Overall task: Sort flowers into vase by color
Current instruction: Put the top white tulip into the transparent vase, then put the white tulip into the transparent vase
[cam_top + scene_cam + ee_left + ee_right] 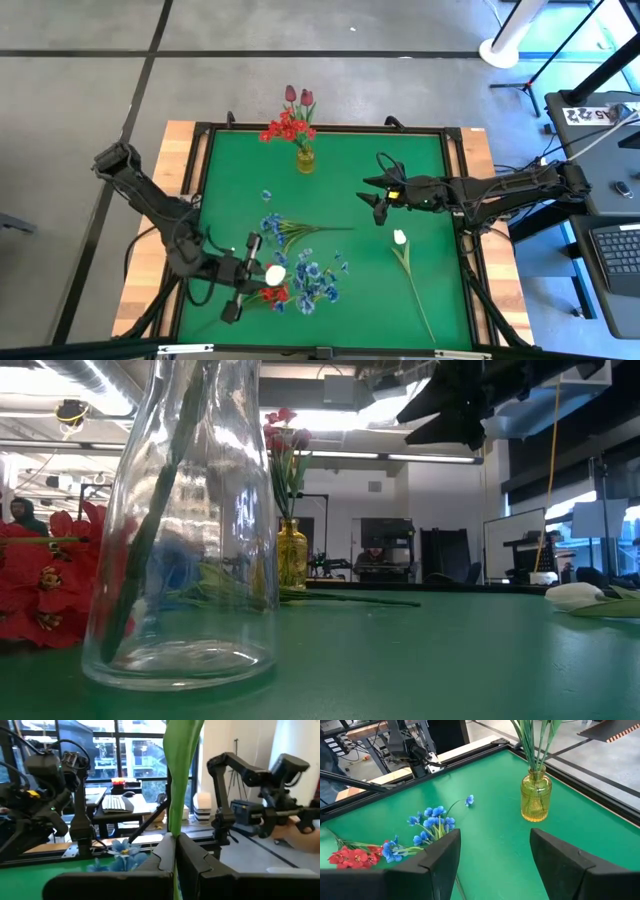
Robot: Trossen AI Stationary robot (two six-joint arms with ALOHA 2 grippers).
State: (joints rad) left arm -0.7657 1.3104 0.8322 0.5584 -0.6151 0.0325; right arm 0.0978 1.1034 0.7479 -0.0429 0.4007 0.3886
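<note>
Your left end effector (252, 272) is squeezing a white flower (275, 273) by its stem high over the green worktop (340, 180), so next you probably need to lower it into the clear vase (185, 530), while your right end effector (380, 203) is waiting open.

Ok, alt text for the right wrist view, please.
The open right gripper hovers above the green table, facing a yellow glass vase that holds green stems. Nearer, blue flowers and a red flower lie flat on the table.
</note>
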